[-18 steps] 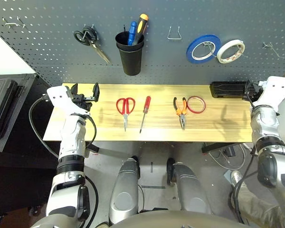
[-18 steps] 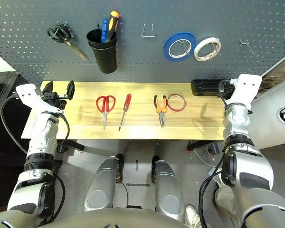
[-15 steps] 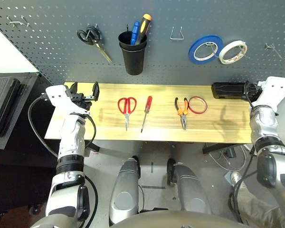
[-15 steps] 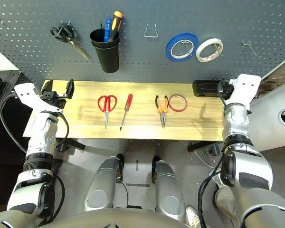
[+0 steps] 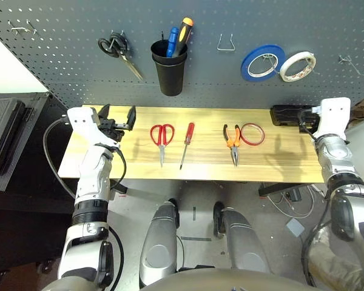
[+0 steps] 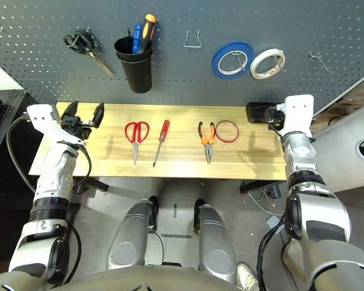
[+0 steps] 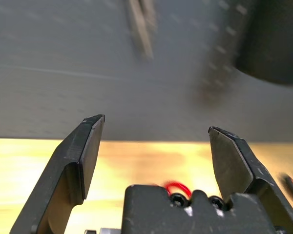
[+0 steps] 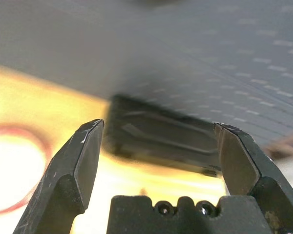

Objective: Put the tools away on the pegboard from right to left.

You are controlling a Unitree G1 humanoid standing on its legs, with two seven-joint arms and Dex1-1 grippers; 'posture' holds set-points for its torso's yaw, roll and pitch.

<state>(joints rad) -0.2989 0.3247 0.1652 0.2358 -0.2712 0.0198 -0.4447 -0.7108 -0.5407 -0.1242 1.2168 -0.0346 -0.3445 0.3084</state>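
So my left gripper [image 5: 117, 115] is up over the left end of the table [image 5: 279, 170], fingers spread wide with nothing between them, pointed toward the pegboard [image 5: 60, 66]. My right gripper [image 8: 156, 161] is at the far right end of the table, also spread wide and empty, and just in front of it is a black box-shaped thing [image 5: 286, 114] lying at the back right corner.

All four tools are flat on the wood between my two hands, and I'm not touching any of them. Nearest my right side is the thin red tape ring [image 5: 251, 134], and the orange-and-black pliers [image 5: 232, 140] lie touching it or just beside it on its left, jaws pointing toward me. Further left, with a gap, is the red-handled screwdriver [image 5: 184, 143], tip toward me, and just beside that the red-handled scissors [image 5: 161, 138], blades toward me as well.

On the board there's a blue tape roll [image 5: 261, 62] and a white tape roll [image 5: 296, 65] hanging on hooks at the right, a bare metal hook [image 5: 225, 42] left of them, a black cup [image 5: 168, 68] with a blue-handled and an orange-and-black-handled tool standing in it, and black-handled scissors [image 5: 116, 50] hanging furthest left.
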